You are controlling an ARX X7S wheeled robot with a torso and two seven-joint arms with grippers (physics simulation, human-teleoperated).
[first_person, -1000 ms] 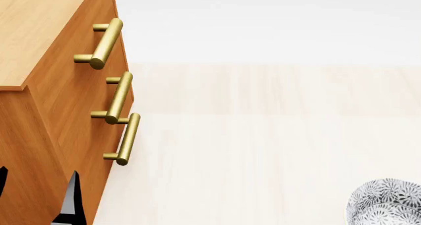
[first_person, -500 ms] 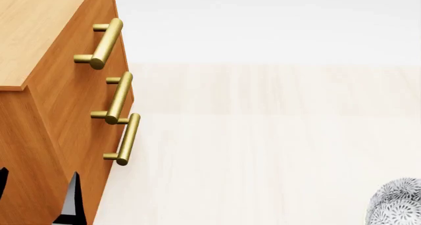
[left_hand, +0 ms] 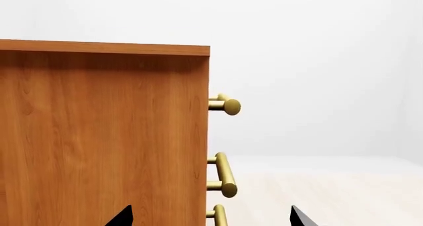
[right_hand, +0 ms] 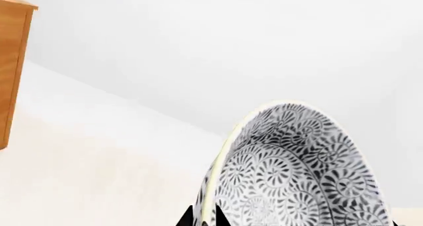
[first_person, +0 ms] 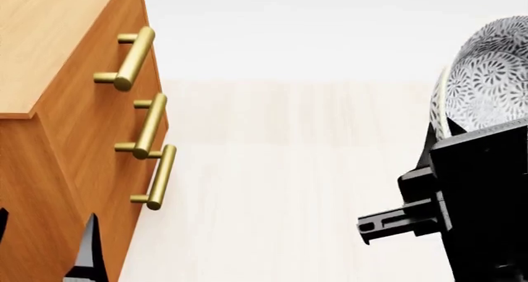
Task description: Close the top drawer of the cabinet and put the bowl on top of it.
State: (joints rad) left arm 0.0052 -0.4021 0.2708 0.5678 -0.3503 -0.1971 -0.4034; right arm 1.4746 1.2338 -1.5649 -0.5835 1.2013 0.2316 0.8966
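Gripping the bowl [first_person: 486, 78], right claw [right_hand: 205, 217] raised.

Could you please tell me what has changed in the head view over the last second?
The bowl has risen from the lower right corner to the upper right, tipped on edge and held by the right gripper, whose arm has now come into view. The cabinet, its drawers all shut, and the left gripper beside it, jaws open, stayed put.
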